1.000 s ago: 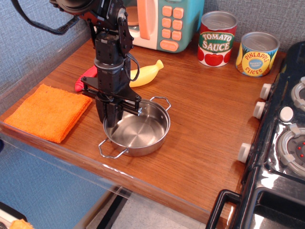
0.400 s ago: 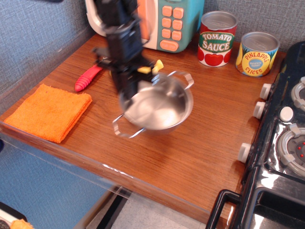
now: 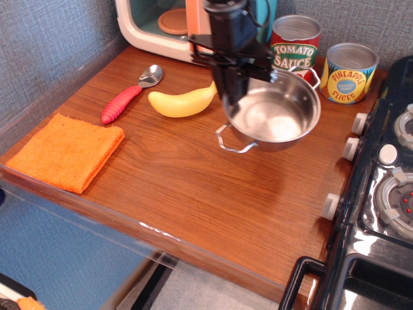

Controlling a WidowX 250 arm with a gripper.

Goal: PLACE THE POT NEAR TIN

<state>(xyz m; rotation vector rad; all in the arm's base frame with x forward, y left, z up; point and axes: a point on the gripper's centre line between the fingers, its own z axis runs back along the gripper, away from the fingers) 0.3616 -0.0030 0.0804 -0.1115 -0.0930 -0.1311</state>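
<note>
The shiny steel pot [image 3: 277, 116] with two wire loop handles hangs tilted above the wooden counter, just in front of the tomato sauce tin [image 3: 295, 45]. My black gripper [image 3: 233, 97] is shut on the pot's left rim and holds it up. The pot's far edge overlaps the lower part of the tomato sauce tin in the view. The pineapple slices tin [image 3: 348, 72] stands to the right of it, near the stove.
A yellow banana [image 3: 182, 102] and a red-handled spoon [image 3: 128, 95] lie left of the pot. An orange cloth [image 3: 64, 150] sits at the front left. A toy microwave [image 3: 174, 26] stands at the back. A black stove [image 3: 381, 181] borders the right side.
My gripper has lifted the pot off the counter and carried it back and to the right, from beside the orange cloth to in front of the tomato sauce tin.
</note>
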